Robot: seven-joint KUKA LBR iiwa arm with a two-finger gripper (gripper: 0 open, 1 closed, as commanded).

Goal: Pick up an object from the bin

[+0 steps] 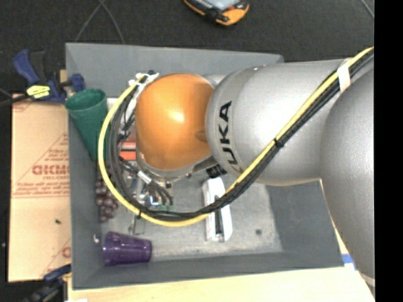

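My gripper [150,186] is low in the left half of the bin, mostly hidden under the arm's orange cover; only some of its metal body shows. Just left of it lies a bunch of dark purple grapes [104,201]. A purple cup [126,249] lies on its side below the gripper, near the bin's front left corner. A white and black oblong thing [216,214] lies to the gripper's right. A bit of a red-orange thing [128,148] peeks out beside the cover, above the gripper.
A green cup [87,113] lies tilted against the bin's left wall at the back. The arm covers the bin's middle and right back part. Bare floor shows at the front right.
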